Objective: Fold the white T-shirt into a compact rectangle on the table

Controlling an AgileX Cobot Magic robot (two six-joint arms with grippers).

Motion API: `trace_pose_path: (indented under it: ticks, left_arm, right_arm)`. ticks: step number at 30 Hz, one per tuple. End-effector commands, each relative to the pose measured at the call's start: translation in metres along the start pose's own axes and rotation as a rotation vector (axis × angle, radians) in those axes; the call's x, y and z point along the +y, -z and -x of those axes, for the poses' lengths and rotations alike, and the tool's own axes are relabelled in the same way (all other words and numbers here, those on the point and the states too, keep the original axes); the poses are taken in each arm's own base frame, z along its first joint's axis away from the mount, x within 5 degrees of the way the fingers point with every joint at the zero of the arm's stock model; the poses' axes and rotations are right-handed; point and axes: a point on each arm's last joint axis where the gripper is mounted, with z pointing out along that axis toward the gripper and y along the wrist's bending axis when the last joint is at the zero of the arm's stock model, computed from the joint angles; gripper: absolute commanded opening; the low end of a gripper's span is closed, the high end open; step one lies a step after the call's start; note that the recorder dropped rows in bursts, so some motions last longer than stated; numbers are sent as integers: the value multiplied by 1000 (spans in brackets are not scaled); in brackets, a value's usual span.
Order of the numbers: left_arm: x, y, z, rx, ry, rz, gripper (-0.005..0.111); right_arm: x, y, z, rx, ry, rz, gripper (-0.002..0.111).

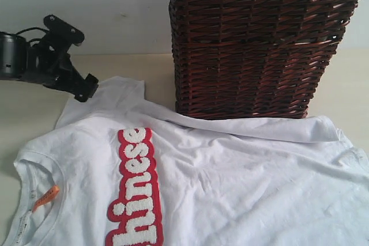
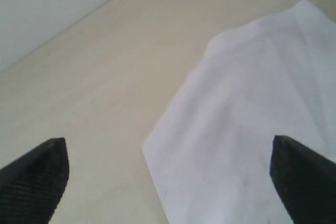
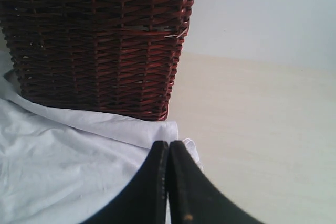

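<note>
Left gripper [image 2: 168, 148] gapes wide over the white cotton T-shirt [image 1: 230, 165] sleeve — probably poised to pinch; right gripper [image 3: 169, 146] — jaws closed tight.

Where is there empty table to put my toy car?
Bare table shows right of the wicker basket, behind the white T-shirt's edge, and left of the basket, behind the sleeve. The front is crowded: the shirt covers it right up to the basket's foot.

A plain pale wall [image 1: 115, 10] stands at eleven o'clock behind a lace-trimmed dark brown wicker basket [image 1: 259, 50] at one o'clock, softly lit.
</note>
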Motion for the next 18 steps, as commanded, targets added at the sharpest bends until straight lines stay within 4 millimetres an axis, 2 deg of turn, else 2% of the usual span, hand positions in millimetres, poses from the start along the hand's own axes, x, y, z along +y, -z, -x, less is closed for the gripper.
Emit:
trace_pose_path:
  ticks: [1, 3, 4, 5, 9, 10, 13, 15, 18]
  left_arm:
    - [-7, 51, -16, -5, 235, -40, 104]
    - [-22, 85, -38, 1, 312, -120, 104]
    - [-26, 93, -45, 6, 311, -142, 104]
    - [-35, 107, -61, 23, 313, -174, 104]
    - [-63, 135, -122, 149, 283, -258, 104]
    - [-66, 138, -130, 164, 252, -267, 104]
    - [-70, 148, -139, 159, 173, -275, 104]
    - [-69, 157, -134, 101, 137, -285, 104]
    - [-69, 179, -115, -66, 135, -327, 104]
  right_arm:
    - [0, 0, 0, -15, -6, -1, 0]
    - [0, 0, 0, -15, -6, -1, 0]
    - [0, 0, 0, -15, -6, -1, 0]
    - [0, 0, 0, -15, -6, -1, 0]
    - [0, 0, 0, -15, -6, -1, 0]
    - [0, 0, 0, -15, -6, -1, 0]
    - [0, 0, 0, -15, -6, -1, 0]
    - [0, 0, 0, -15, -6, -1, 0]
    - [0, 0, 0, -15, -6, -1, 0]
